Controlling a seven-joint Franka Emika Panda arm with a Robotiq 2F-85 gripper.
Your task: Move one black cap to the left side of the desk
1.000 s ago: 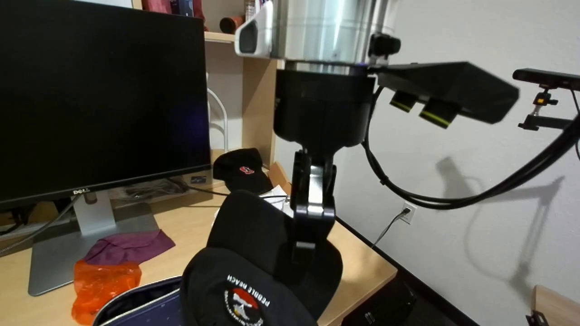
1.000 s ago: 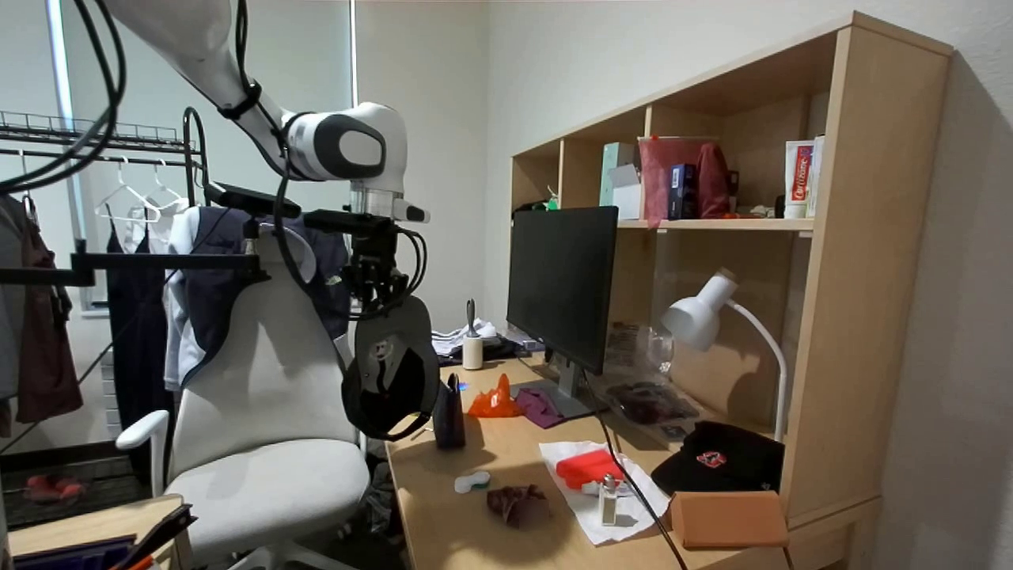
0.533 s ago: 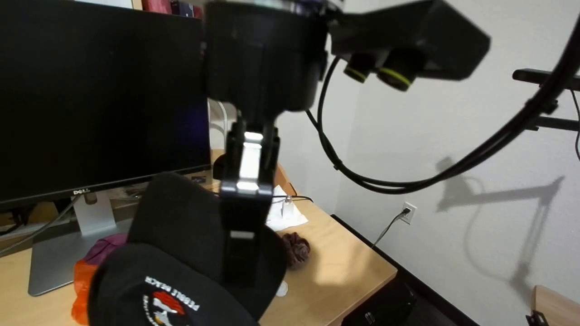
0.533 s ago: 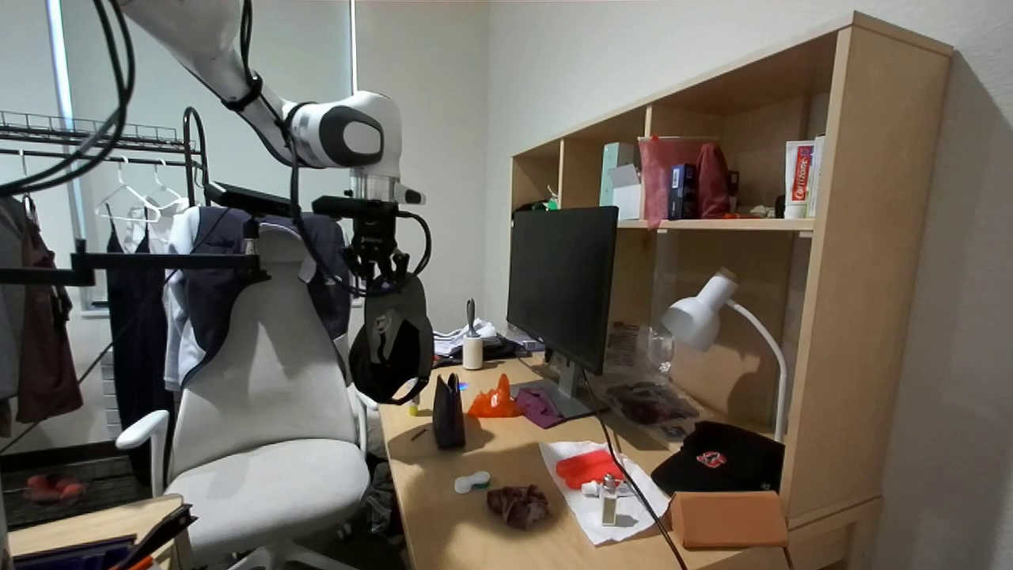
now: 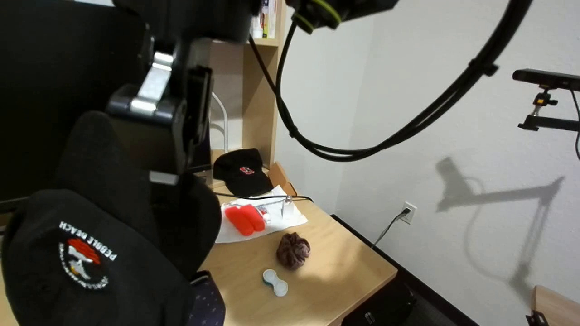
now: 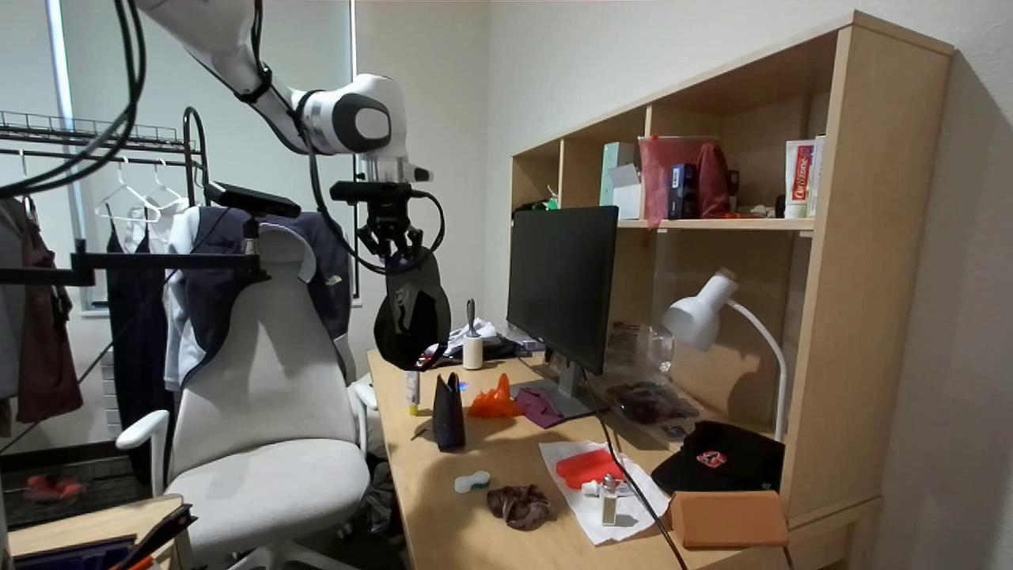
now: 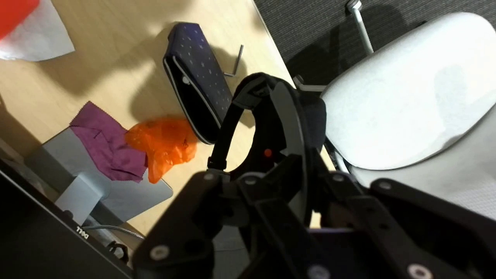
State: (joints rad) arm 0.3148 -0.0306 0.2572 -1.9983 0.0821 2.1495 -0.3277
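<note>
Gripper [image 6: 402, 261]: jaws drawn nearly together, the brim of the black cap [image 5: 86, 267] pinched between them.
Black cap: hangs by its brim above the desk [image 5: 358, 262], on the chair [image 6: 253, 348] side of the monitor [image 6: 562, 285] and apart from it — crown lowest, red-and-white emblem facing out in an exterior view; "PEBBLE BEACH" can be read above the emblem, the lettering below it is too blurred.
Fingertips: hard to tell from the brim in the wrist view, black against black and out of focus.
Frame edges: in an exterior view the top edge cuts off the upper part of the gripper and the bottom edge cuts off the cap's crown.
Starred pouch [image 7: 197, 54]: on the desk in front of the monitor, gaping open; partly covered by the cap in the wrist view.
Orange plastic [image 7: 166, 143]: in front of the monitor, beside its foot.
Purple cloth [image 7: 108, 147]: lies partly over the monitor's foot.
Monitor: mostly hidden behind gripper and cap in an exterior view.
Other cap [image 6: 716, 459]: farther along, on the lamp [image 6: 696, 321] side of the monitor — partly hidden by a brown box [image 6: 732, 518].
</note>
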